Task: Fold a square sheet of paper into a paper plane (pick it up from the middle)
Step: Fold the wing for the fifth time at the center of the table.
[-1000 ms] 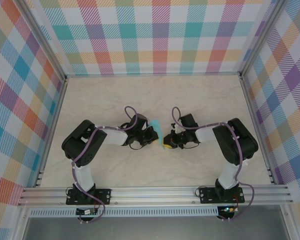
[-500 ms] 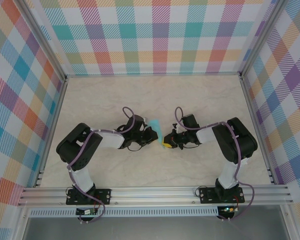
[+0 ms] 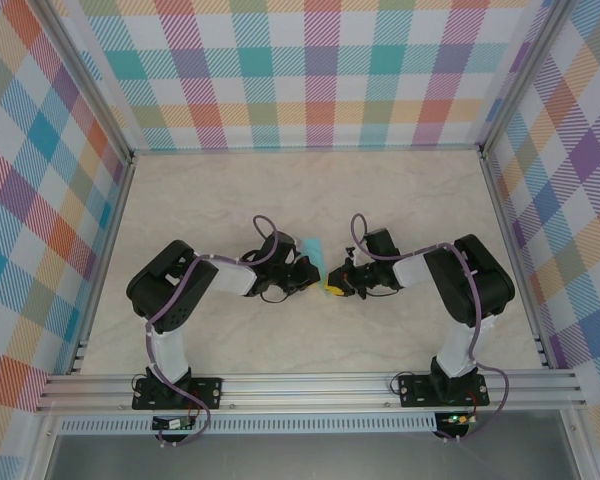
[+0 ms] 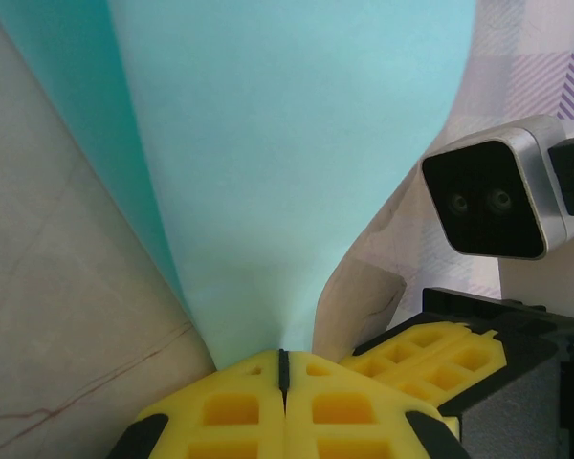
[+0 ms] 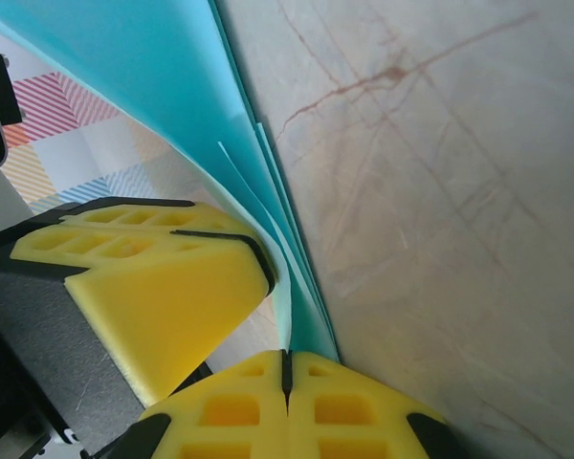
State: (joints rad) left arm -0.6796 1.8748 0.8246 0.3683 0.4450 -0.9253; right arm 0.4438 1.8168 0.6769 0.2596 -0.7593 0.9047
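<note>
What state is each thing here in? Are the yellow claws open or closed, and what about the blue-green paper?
left gripper: shut, pinching the paper.
right gripper: shut, pinching the same paper.
turquoise paper: folded into several layers, held between both grippers.

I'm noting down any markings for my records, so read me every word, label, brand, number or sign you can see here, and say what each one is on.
No text can be read anywhere.
Folded paper: plain turquoise, unmarked.
Left gripper and right gripper: plain yellow, no lettering.
Camera housing: no brand visible.
Walls: checked pattern only.
Arm bases: any marks are too small to tell.
</note>
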